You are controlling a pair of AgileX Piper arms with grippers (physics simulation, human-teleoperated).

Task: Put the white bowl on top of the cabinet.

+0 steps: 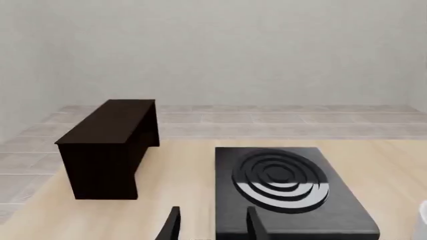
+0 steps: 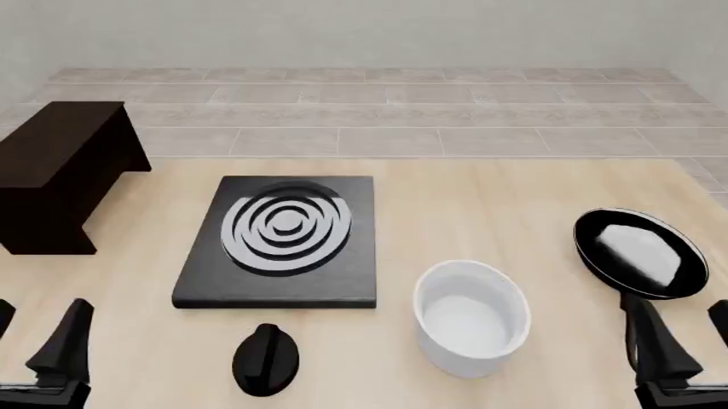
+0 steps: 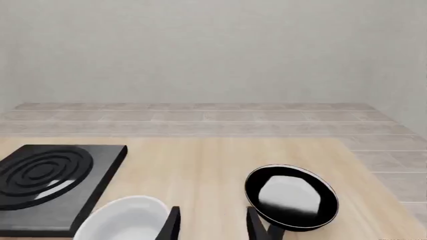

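Note:
The white bowl (image 2: 472, 317) stands upright on the wooden table, in front of the stove's right corner and left of the pan. In the right wrist view the white bowl (image 3: 123, 220) sits just beside one fingertip. A sliver of the white bowl (image 1: 422, 217) shows at the edge of the left wrist view. The dark brown cabinet (image 2: 68, 170) stands at the far left of the table, its flat top bare; the cabinet (image 1: 110, 145) also appears in the left wrist view. My left gripper (image 2: 34, 336) (image 1: 213, 227) is open and empty at the near left. My right gripper (image 2: 686, 336) (image 3: 213, 225) is open and empty at the near right.
A flat black stove slab (image 2: 285, 239) (image 1: 287, 190) (image 3: 50, 180) with white rings lies between cabinet and bowl. A black frying pan (image 2: 639, 253) (image 3: 290, 197) sits at the right. A small black rounded object (image 2: 266, 358) rests in front of the stove.

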